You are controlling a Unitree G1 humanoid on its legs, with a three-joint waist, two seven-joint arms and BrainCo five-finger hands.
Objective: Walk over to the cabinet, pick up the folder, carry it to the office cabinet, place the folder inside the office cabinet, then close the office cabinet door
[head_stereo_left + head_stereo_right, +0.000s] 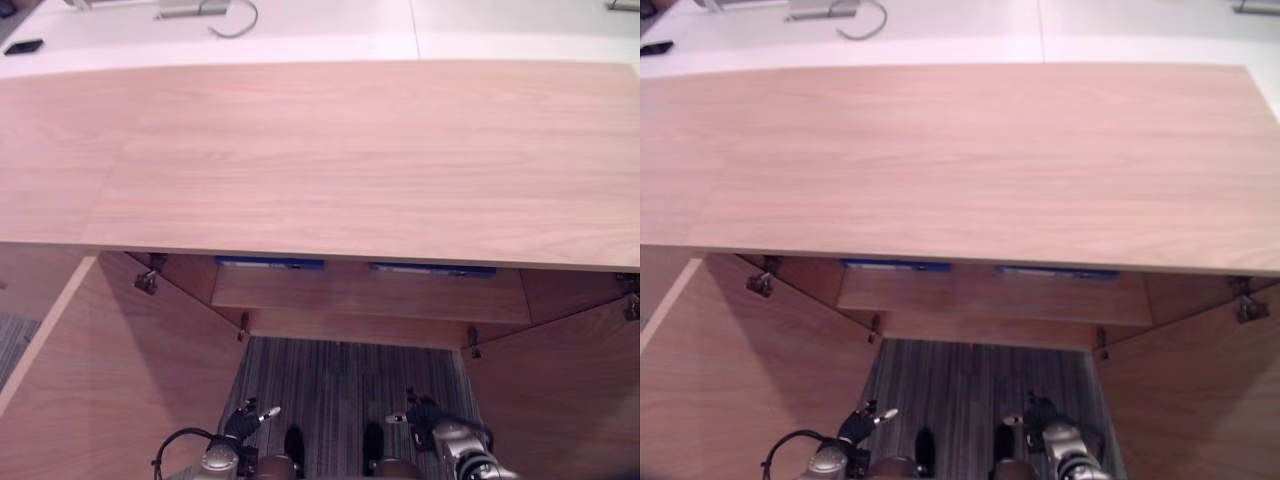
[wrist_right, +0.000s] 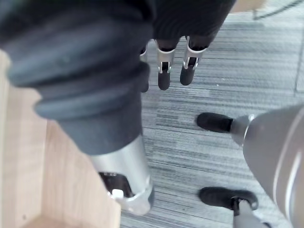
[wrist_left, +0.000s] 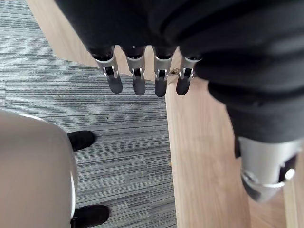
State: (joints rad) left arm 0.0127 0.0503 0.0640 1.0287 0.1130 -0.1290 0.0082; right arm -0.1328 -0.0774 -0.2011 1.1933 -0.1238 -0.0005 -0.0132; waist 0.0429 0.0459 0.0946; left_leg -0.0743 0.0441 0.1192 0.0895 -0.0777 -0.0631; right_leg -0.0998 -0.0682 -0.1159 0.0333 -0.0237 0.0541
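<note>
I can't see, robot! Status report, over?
Left hand, right hand open, empty. Blue folders inside cabinet. Left door, right door open.

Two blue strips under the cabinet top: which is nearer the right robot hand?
The right blue strip, straight beyond the right robot hand; the left blue strip sits across the centre, on the robot's left.

left robot hand (image 3: 162, 80) | fingers (image 3: 113, 78) silver, tips dark | cover black, ribbed
</note>
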